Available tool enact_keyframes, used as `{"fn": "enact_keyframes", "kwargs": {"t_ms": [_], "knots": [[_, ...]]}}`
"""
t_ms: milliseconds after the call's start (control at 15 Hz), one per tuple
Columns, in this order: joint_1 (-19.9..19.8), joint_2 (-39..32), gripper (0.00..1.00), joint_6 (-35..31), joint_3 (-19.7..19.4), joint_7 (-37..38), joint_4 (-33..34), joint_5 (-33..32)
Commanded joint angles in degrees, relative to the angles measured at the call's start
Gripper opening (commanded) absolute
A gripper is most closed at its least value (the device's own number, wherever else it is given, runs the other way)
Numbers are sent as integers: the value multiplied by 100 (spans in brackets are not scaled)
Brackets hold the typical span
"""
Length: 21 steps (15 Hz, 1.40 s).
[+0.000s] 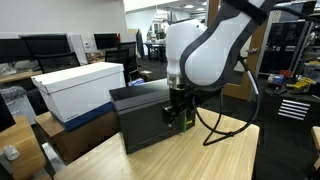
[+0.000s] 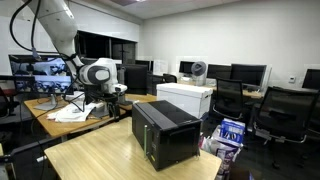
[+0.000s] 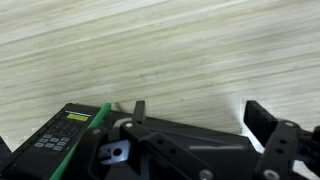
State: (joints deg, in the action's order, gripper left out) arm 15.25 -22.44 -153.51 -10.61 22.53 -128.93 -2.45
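Wide-open hand (image 3: 200, 112) low over table (image 3: 150, 40)

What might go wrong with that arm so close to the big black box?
The open hand hangs beside the large black box; a sideways move might knock it. In the wrist view a thin green stick and the box's black keypad panel sit close by; lowering onto the light wooden table might bump them.

Item 1: black keypad panel (image 3: 50, 138) with a small yellow-green display
Pose: upright, set at a slant, partly cut off at the wrist view's lower left
Location: on the front of the large black box
Item 2: slim green pen-like stick (image 3: 88, 138)
Pose: ran slantwise along the panel's right edge
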Motion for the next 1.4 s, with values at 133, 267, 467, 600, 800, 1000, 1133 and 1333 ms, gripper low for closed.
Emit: {"fn": "enact_keyframes", "kwargs": {"t_ms": [133, 267, 467, 600, 800, 1000, 1133, 1333], "knots": [[-175, 11, 100, 18, 161, 85, 12, -131], [-175, 11, 100, 18, 161, 86, 12, -131], [-175, 11, 100, 18, 161, 86, 12, -131], [-175, 11, 100, 18, 161, 85, 12, -131], [-166, 7, 100, 19, 150, 90, 10, -151], [75, -389, 100, -433, -249, 684, 8, -762], [106, -722, 100, -783, -426, 873, 36, -930], [203, -1201, 100, -1555, -709, 943, 27, -741]]}}
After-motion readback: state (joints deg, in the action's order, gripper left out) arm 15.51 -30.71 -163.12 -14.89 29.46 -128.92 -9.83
